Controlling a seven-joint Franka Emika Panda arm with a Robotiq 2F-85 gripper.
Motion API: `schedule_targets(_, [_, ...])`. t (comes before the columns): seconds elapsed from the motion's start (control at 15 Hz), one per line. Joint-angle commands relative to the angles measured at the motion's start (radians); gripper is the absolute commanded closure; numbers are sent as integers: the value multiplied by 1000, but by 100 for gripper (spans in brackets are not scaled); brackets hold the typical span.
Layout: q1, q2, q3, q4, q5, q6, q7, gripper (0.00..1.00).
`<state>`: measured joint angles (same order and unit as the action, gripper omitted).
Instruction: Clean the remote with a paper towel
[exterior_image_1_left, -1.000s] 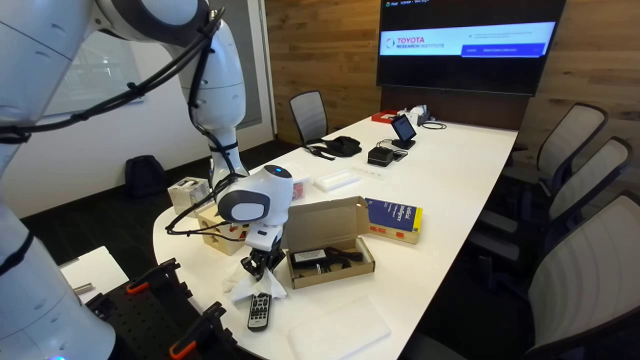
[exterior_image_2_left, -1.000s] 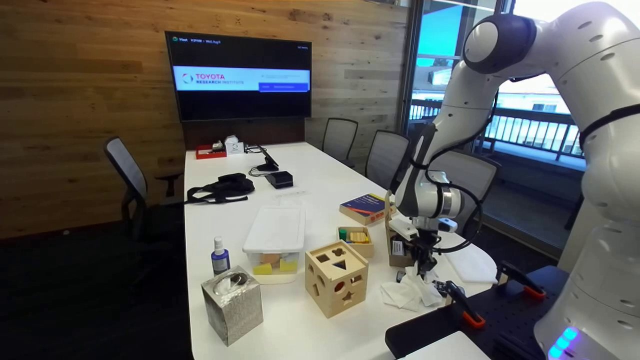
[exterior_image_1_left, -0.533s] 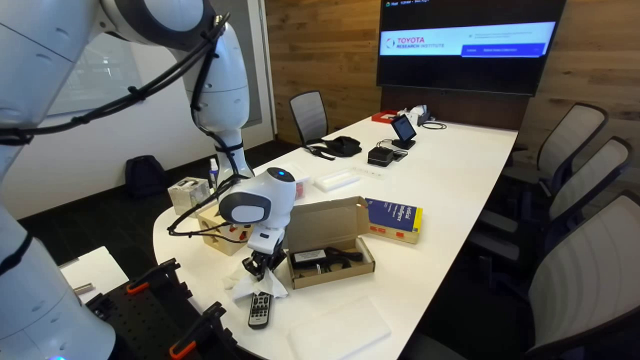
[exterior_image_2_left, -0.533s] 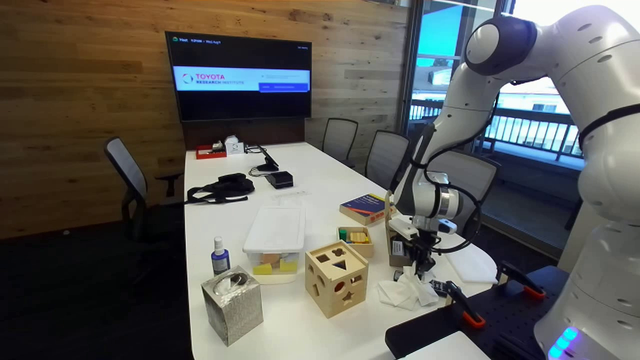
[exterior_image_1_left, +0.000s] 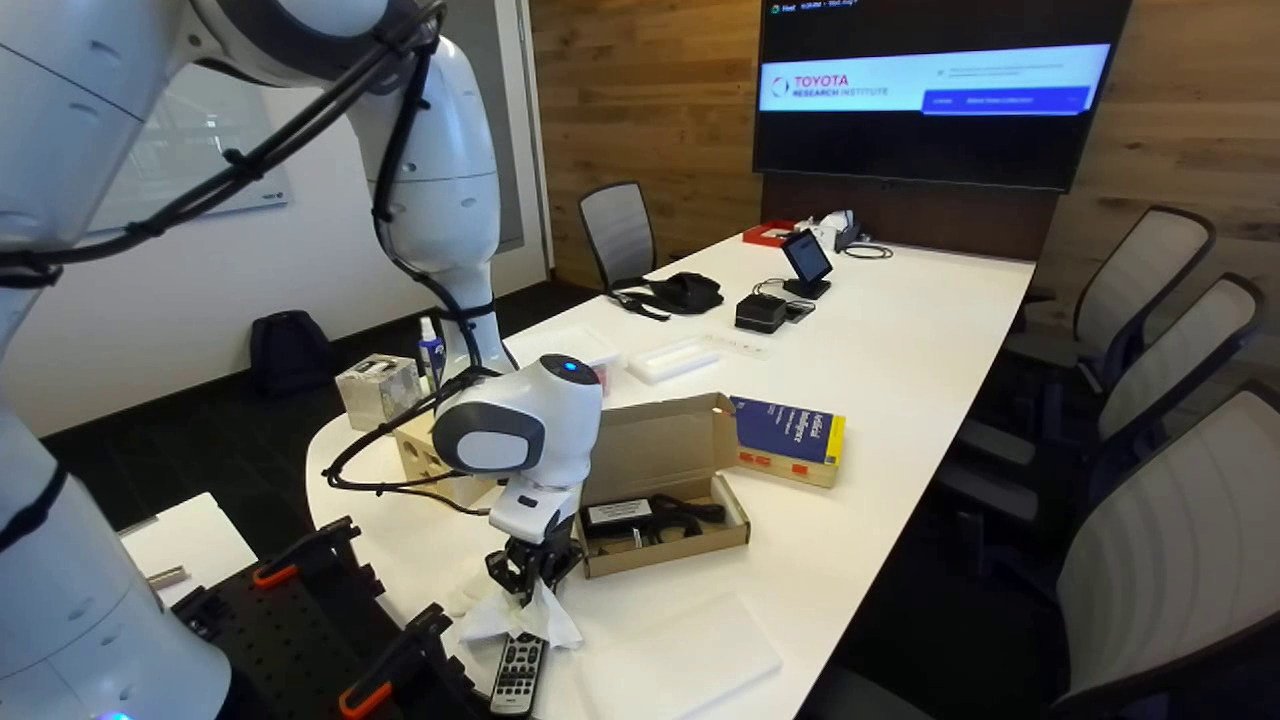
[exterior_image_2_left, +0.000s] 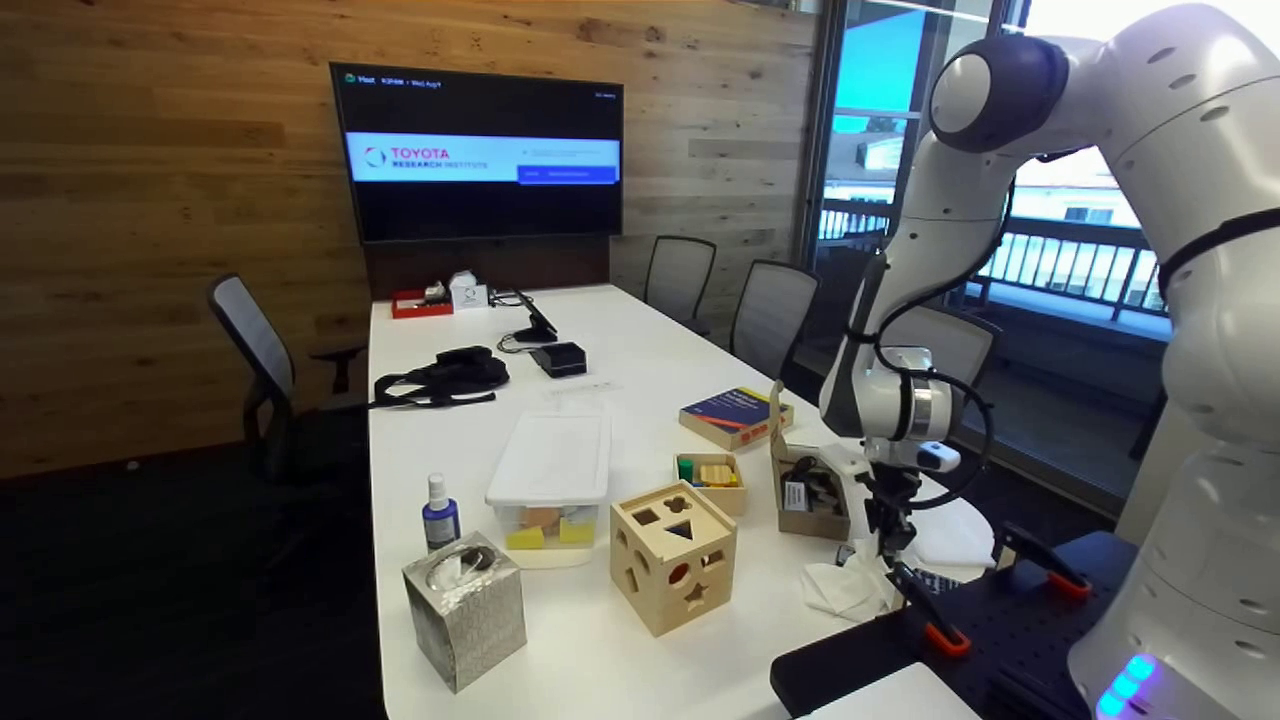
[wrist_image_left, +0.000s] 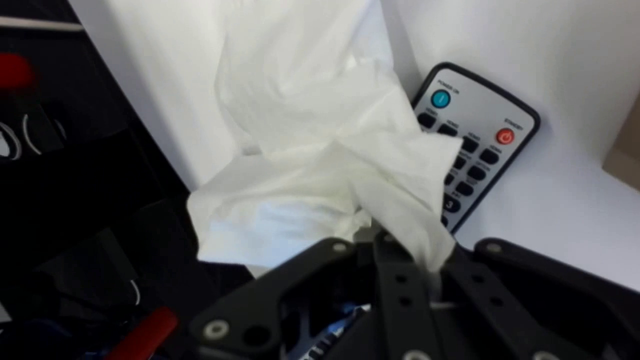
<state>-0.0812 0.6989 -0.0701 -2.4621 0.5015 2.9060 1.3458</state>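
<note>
The remote (exterior_image_1_left: 517, 682) lies on the white table close to its near edge. In the wrist view the remote (wrist_image_left: 492, 112) shows a grey face, black rim, dark buttons, and one blue and one red button. The white crumpled paper towel (exterior_image_1_left: 508, 618) covers part of the remote and spreads beside it, also in the wrist view (wrist_image_left: 310, 110). My gripper (exterior_image_1_left: 535, 592) is shut on a fold of the towel, pointing down just above the remote. In an exterior view the gripper (exterior_image_2_left: 888, 548) and towel (exterior_image_2_left: 848, 590) hide most of the remote (exterior_image_2_left: 935, 582).
An open cardboard box (exterior_image_1_left: 655, 548) with a dark adapter stands right beside the gripper. A flat white sheet (exterior_image_1_left: 690, 660) lies near the table edge. A wooden shape cube (exterior_image_2_left: 672, 560) and tissue box (exterior_image_2_left: 465, 615) stand farther along. Black clamps (exterior_image_2_left: 930, 610) sit by the robot base.
My gripper has moved with the towel toward the near table edge and the robot base. The remote has slid the same way. The gripper has stayed shut on the towel.
</note>
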Motion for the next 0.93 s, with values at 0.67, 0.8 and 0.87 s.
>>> schedule_targets(0.67, [-235, 56, 321, 102, 70, 93, -252, 100])
schedule_targets(0.8, [-247, 49, 341, 105, 79, 76, -289, 100])
schedule_targets(0.87, [-253, 38, 349, 94, 86, 78, -309, 100])
